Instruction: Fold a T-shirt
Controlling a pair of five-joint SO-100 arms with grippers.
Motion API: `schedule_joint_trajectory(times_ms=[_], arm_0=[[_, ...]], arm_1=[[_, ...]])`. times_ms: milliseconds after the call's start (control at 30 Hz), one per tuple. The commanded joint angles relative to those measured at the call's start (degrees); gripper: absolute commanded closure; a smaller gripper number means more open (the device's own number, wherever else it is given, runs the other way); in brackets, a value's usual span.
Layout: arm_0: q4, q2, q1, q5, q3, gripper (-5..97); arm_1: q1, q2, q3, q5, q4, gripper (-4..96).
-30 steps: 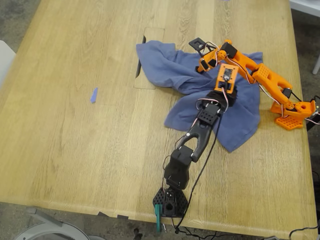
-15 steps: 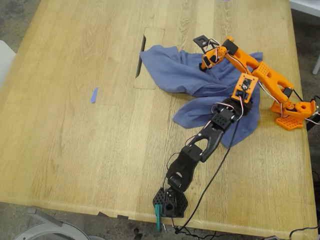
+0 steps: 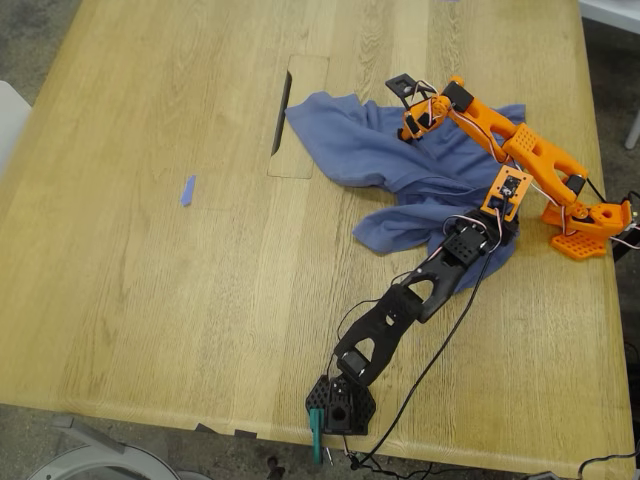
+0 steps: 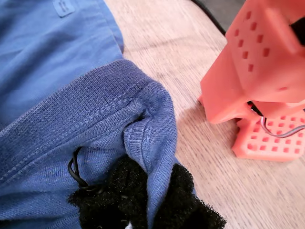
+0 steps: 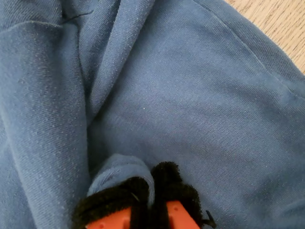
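Observation:
The slate-blue T-shirt (image 3: 375, 150) lies crumpled on the wooden table, toward the exterior view's right. My first gripper (image 3: 508, 207), on the black arm, is shut on a ribbed, stitched edge of the T-shirt (image 4: 95, 119); the cloth folds over between its black padded fingers (image 4: 178, 200). It sits close to the orange arm's base (image 4: 259, 90). My second gripper (image 3: 409, 124), on the orange arm, is over the shirt's upper part and is shut on a small pinched fold of the T-shirt (image 5: 121, 169). No chest print shows.
A small blue scrap of tape (image 3: 188, 190) lies toward the exterior view's left. A dark slot (image 3: 282, 100) cuts into the table beside the shirt. The orange base (image 3: 585, 228) stands at the exterior view's right edge and the black base (image 3: 340, 405) at the near edge, with cables trailing.
My first gripper has swung toward the exterior view's right, dragging the shirt's lower part with it, so the cloth bunched and slid off the slot. My second gripper barely moved.

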Motion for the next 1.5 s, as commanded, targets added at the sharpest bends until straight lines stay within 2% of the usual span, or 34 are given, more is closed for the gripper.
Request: schedule_joint_trajectory(times_ms=[0, 100, 233, 400, 567, 667, 867, 967, 1100, 1333, 1467], arm_0=[[2.29, -1.58, 8.88, -0.79, -15.21, 92], [8.61, -9.49, 9.84, -0.97, -28.12, 92], [24.35, -28.83, 9.84, -1.14, -59.33, 92], [28.21, -29.27, 7.73, -0.53, -59.24, 91], [31.73, -27.25, 5.89, 0.18, -59.24, 80], [34.89, -25.93, 5.80, 0.79, -59.24, 70], [37.71, -24.61, 6.06, 5.63, -59.24, 36], [39.20, -24.26, 5.54, 7.82, -59.24, 27], [40.08, -23.91, 4.92, 9.49, -59.15, 21], [39.55, -23.20, 4.22, 13.80, -59.15, 18], [32.70, -24.35, 3.69, 15.21, -58.89, 18]], arm_1=[[1.32, 1.05, -2.99, 0.35, -1.49, 91.4], [1.67, 1.05, -2.99, 0.35, -1.23, 91.4], [1.85, 1.58, -2.99, 0.26, -0.62, 91.4], [2.29, 2.20, -2.99, 0.09, 0.26, 91.4], [2.55, 2.72, -2.99, -0.18, 1.23, 91.4], [2.64, 2.90, -2.99, -0.26, 1.76, 91.4], [2.55, 2.99, -2.99, -0.26, 2.37, 91.4], [2.37, 3.08, -2.99, -0.26, 2.64, 91.4], [2.02, 3.52, -2.99, -0.26, 3.16, 91.4], [1.85, 4.31, -2.99, -0.18, 4.31, 91.4], [1.49, 4.39, -2.99, -0.18, 4.75, 91.4]])
